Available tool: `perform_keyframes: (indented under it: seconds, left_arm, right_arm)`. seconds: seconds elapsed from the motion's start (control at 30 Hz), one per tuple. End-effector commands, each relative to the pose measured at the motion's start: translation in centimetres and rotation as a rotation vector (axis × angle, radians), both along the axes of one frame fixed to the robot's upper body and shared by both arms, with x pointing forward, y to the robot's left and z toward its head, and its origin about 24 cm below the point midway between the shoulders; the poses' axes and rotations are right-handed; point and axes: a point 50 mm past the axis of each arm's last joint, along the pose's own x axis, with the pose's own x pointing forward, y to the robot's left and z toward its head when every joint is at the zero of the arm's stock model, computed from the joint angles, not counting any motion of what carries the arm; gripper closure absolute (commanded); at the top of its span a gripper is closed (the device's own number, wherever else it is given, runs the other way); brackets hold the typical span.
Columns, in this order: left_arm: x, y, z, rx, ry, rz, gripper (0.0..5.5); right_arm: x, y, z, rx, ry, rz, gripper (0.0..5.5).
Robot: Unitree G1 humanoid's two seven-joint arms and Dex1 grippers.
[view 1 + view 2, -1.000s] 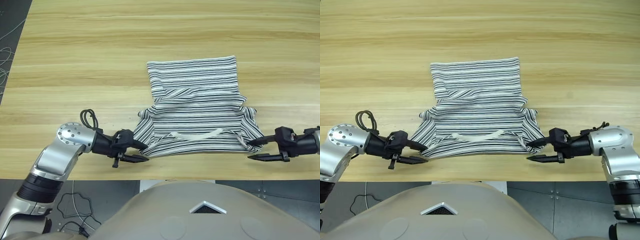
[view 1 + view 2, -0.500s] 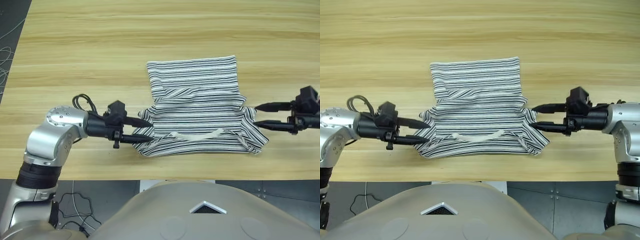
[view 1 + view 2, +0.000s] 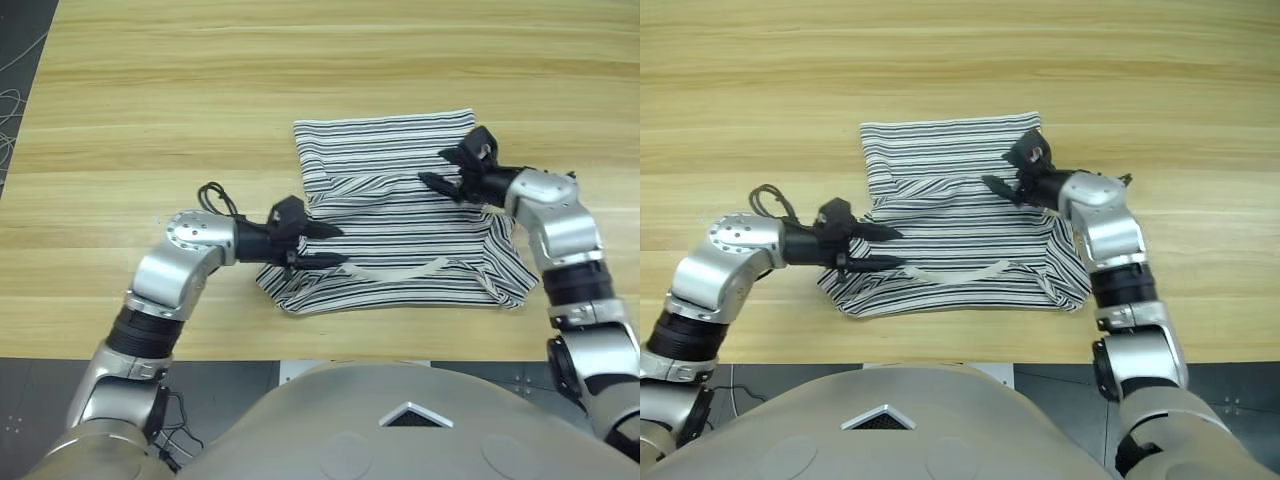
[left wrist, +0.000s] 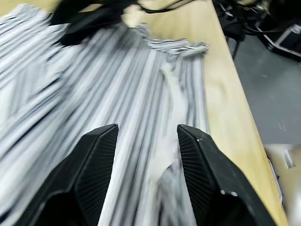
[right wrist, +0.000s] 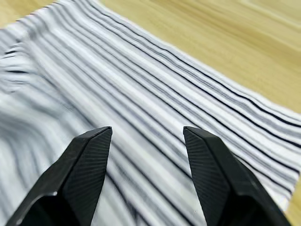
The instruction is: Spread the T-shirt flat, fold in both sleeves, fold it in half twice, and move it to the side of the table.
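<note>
The black-and-white striped T-shirt [image 3: 400, 215] lies partly folded on the wooden table [image 3: 180, 110], with its cream collar band [image 3: 392, 273] near the front edge. My left gripper [image 3: 332, 246] hovers open low over the shirt's left side, and its fingers [image 4: 96, 169] straddle striped cloth [image 4: 117, 84]. My right gripper [image 3: 442, 168] is open above the shirt's upper right part, beside the folded right sleeve. In the right wrist view its fingers [image 5: 211, 174] frame striped fabric [image 5: 141, 84], with nothing pinched.
Bare wood [image 3: 760, 90] surrounds the shirt to the left, right and far side. The table's front edge [image 3: 200, 352] runs just below the shirt's collar end. Cables lie on the dark floor [image 4: 268, 70] beyond the table.
Both grippers moved away from the shirt's near corners, passed the sleeves and swung inward over the shirt. The shirt's lower left edge has shifted and bunched slightly.
</note>
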Motion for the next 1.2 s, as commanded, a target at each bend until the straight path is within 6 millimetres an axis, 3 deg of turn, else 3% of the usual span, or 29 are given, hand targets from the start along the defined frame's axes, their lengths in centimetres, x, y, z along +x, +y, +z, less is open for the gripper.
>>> perform_keyframes:
  seconds: [0.03,0.2,0.57,0.77,1.03,1.2]
  left_arm:
    - [-1.2,-1.7,-0.7,-0.003,-0.008,-0.058,3.16]
    - [-2.0,-2.6,-2.4,0.023,0.004,-0.073,3.16]
    - [-3.2,-4.1,-4.2,0.032,0.02,-0.098,3.16]
    - [-5.0,-4.7,-4.5,0.009,0.062,-0.134,3.16]
    - [-5.4,-4.6,-4.0,-0.004,0.064,-0.142,3.16]
    - [-4.6,-4.6,-4.0,0.0,0.042,-0.105,3.16]
  right_arm:
    - [2.1,1.3,0.2,-0.008,-0.053,-0.074,2.7]
    - [3.4,1.5,-0.2,-0.033,-0.024,-0.162,2.7]
    - [2.7,1.5,-3.3,-0.163,0.116,-0.183,2.7]
    - [5.0,0.3,-2.2,-0.237,-0.026,-0.368,2.7]
    - [6.1,2.2,-0.8,-0.169,-0.138,-0.347,2.7]
    - [6.3,4.0,1.1,0.058,-0.213,-0.242,2.7]
